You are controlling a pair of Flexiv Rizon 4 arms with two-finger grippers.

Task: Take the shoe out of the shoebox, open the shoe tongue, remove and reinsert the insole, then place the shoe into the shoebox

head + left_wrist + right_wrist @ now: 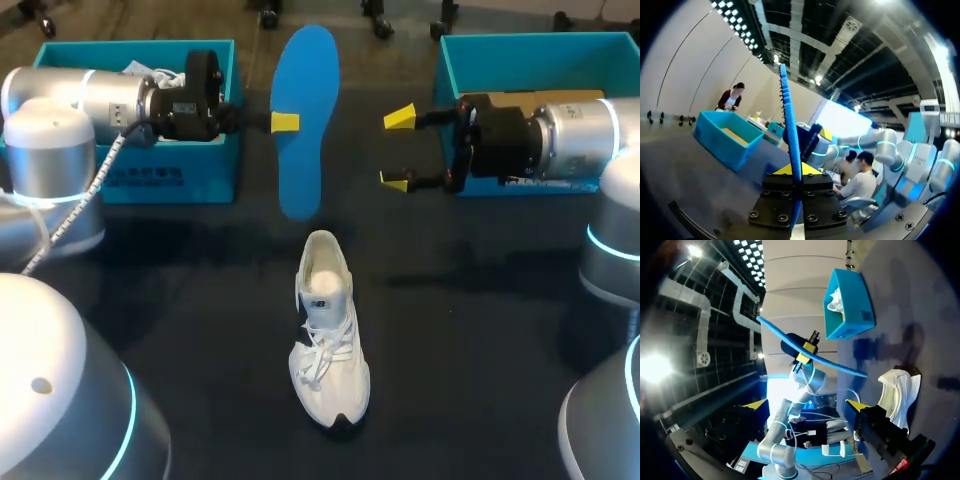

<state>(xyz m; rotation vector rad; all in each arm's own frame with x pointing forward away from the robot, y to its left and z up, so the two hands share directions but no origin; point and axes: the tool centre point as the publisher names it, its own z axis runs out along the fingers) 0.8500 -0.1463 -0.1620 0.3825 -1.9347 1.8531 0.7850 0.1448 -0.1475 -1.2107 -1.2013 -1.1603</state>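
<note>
Passage: table (470, 330) open at 3 and 9 o'clock of shoe (328, 340).
Obstacles: insole (303, 120) at 12 o'clock; left box (170, 180) at 10; right box (540, 50) at 2.

left tool (285, 122) clamped on insole (308, 70) | right tool (397, 149) spread wide, facing it

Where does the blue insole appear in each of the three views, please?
Head view: the blue insole is held broad face to the camera by the left gripper, beyond the white shoe.
Left wrist view: edge-on, rising from between the left gripper's own fingers.
Right wrist view: a curved blue strip ahead of the open right gripper.
Shared landmark: the left gripper, clamped on the insole in every view.
</note>
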